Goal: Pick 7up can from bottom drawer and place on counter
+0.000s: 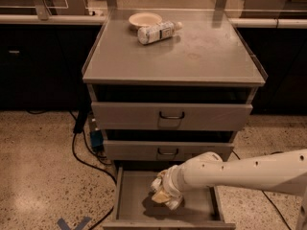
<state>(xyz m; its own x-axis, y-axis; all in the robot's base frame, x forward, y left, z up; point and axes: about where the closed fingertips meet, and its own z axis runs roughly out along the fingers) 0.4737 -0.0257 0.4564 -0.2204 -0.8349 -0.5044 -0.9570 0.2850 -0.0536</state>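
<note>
Nearest the cam, the bottom drawer is pulled fully out, w/ plain grey floor showing at left and along the front. The gripper is over it, about mid-drawer, well above the floor w/ a dark shadow under it; can't tell if it is open or closed, as the pale head and a tan patch blur together. The 7up can can't be made out. The white arm comes in from the right edge, crosses over the drawer's right wall and angles down to the gripper. Left of the drawer, on the speckled floor, there's a blue tape mark at the bottom edge and a black cable looping toward the cabinet. Above the open drawer is the middle drawer, shut, w/ dark loop handle; above that the top drawer, same handle, sticking out a little from the frame. On top sits the desk: flat grey square surface, thin raised side edges. At its far left part a clear plastic bottle w/ white label lies on its side, cap pointing right, just in front of a shallow pale bowl, the two touching or nearly so. Behind the cabinet runs a long rear desk, pale-edged and dark below.
</note>
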